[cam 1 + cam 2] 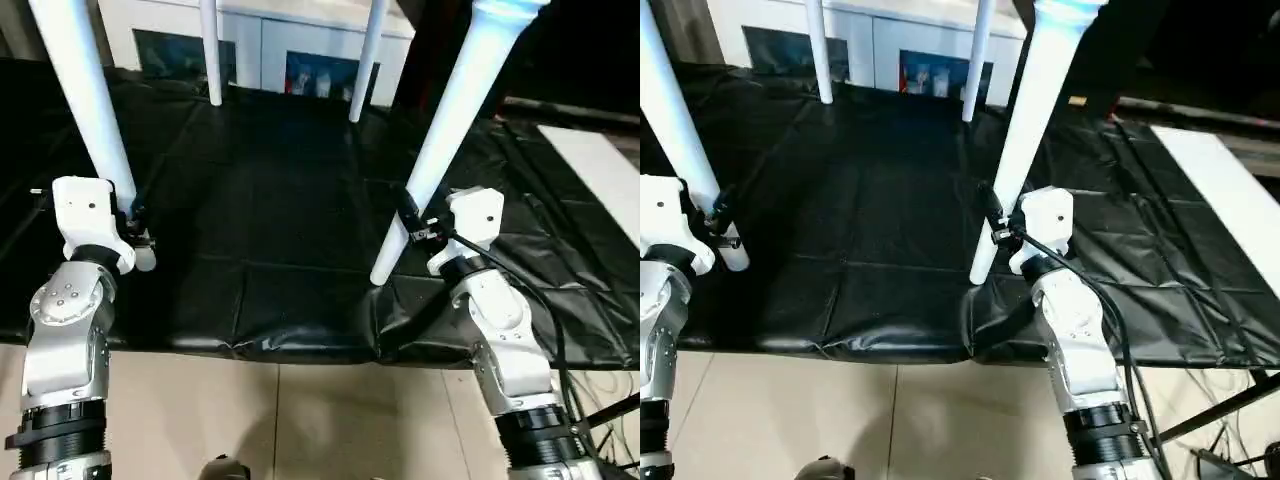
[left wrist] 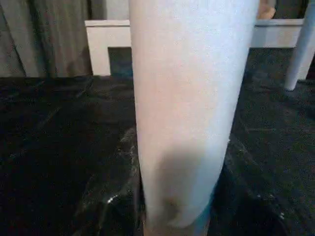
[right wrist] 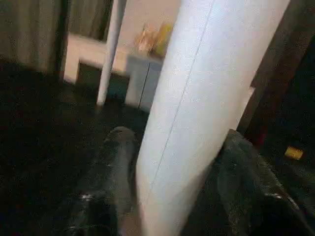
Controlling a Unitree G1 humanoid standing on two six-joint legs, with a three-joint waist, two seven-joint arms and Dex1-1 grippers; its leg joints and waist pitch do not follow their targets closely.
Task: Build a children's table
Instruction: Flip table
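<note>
Tabletop lies beyond the upper edge; all four legs are cut off there, among them near-left leg (image 1: 85, 90) and near-right leg (image 1: 450, 130). Left gripper's (image 1: 135, 215) fingers visible at its leg.

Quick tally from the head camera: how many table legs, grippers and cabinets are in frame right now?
White table legs: 4: near left leg, near right leg, far left leg, far right leg
Grippers: 2: left gripper, right gripper, each at a near leg
White cabinet with dark doors: 1
Total: 7
</note>
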